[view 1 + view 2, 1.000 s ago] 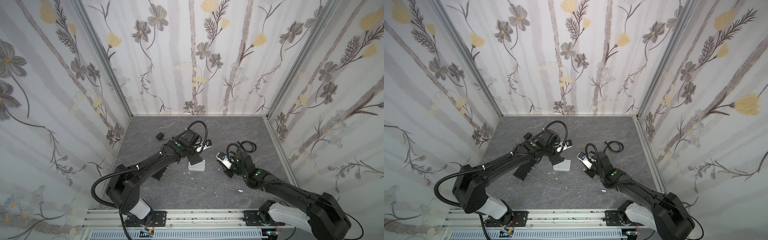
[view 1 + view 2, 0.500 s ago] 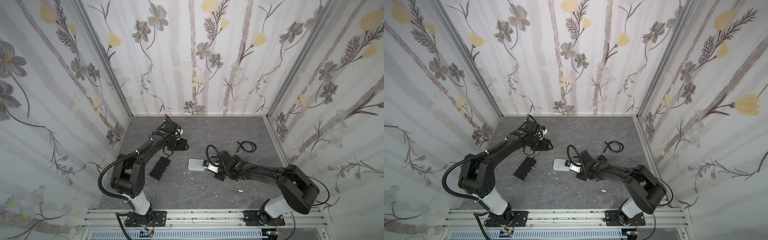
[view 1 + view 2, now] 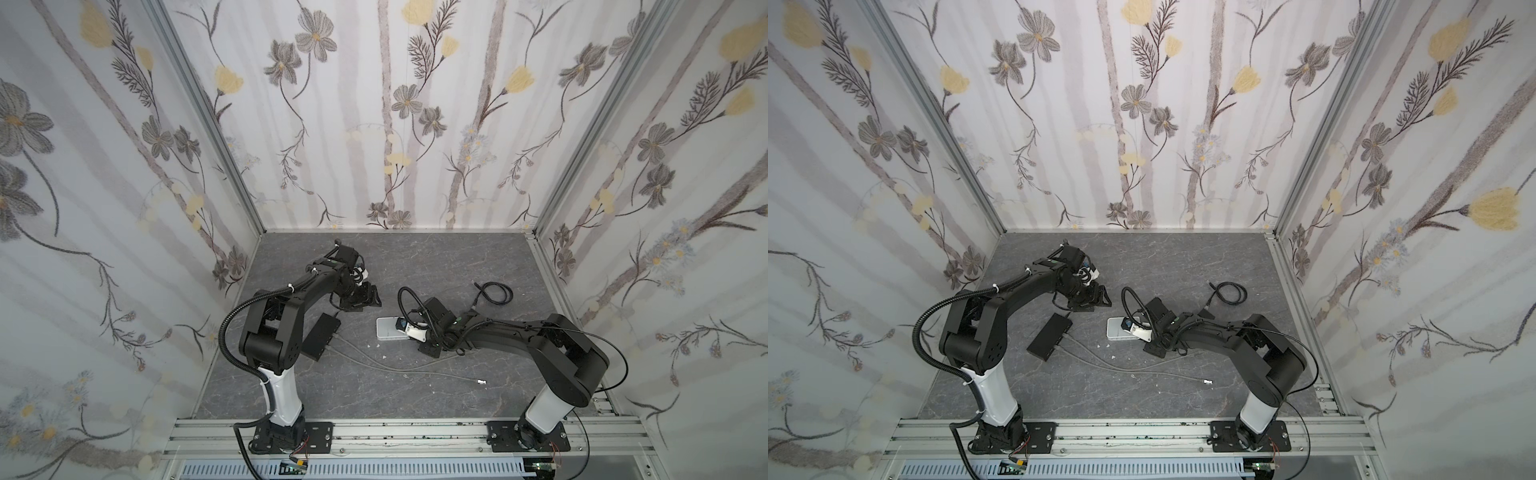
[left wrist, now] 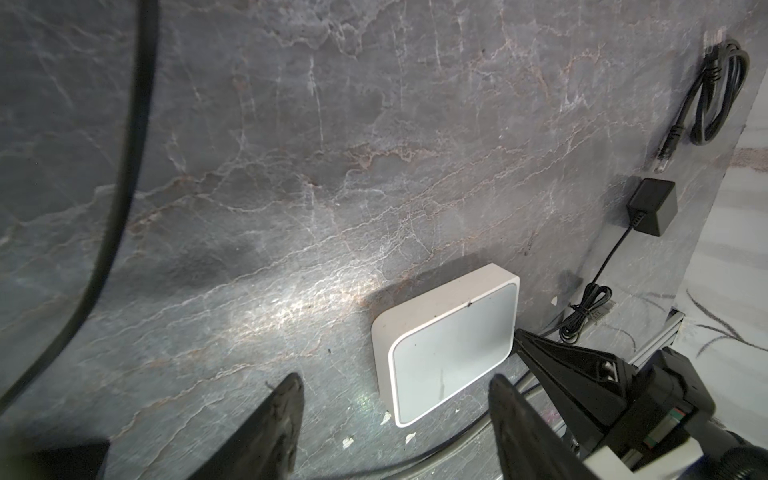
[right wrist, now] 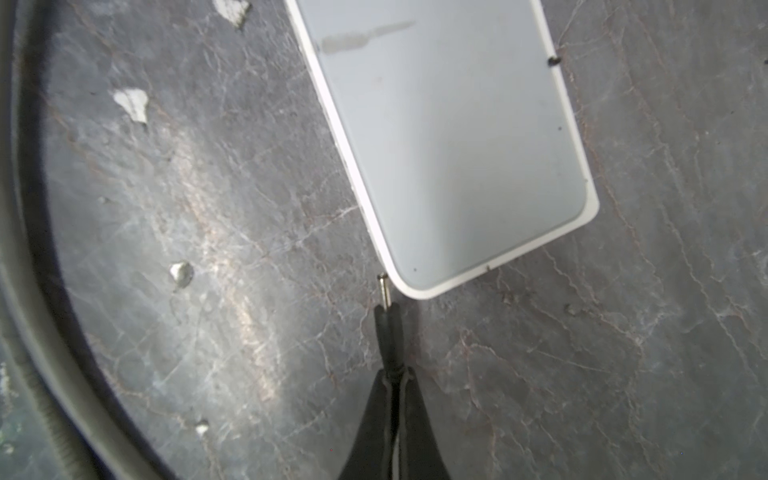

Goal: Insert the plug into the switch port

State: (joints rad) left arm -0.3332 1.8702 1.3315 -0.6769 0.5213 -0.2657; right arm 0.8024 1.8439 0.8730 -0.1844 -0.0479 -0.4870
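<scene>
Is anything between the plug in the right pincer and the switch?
Nothing visible does. The plug in the shut right pincer has its tip right at a corner of the switch. The port itself is not in view.

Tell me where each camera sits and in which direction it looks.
Both top views: high at the front, looking down at the grey floor; left arm and right arm show whole.
Left wrist: on the left arm, looking past the open left gripper at the white box; the right gripper shows too.
Right wrist: on the right arm, looking past the right gripper, shut on the plug, at the box's corner.
Shared: all four show the white box.
</scene>
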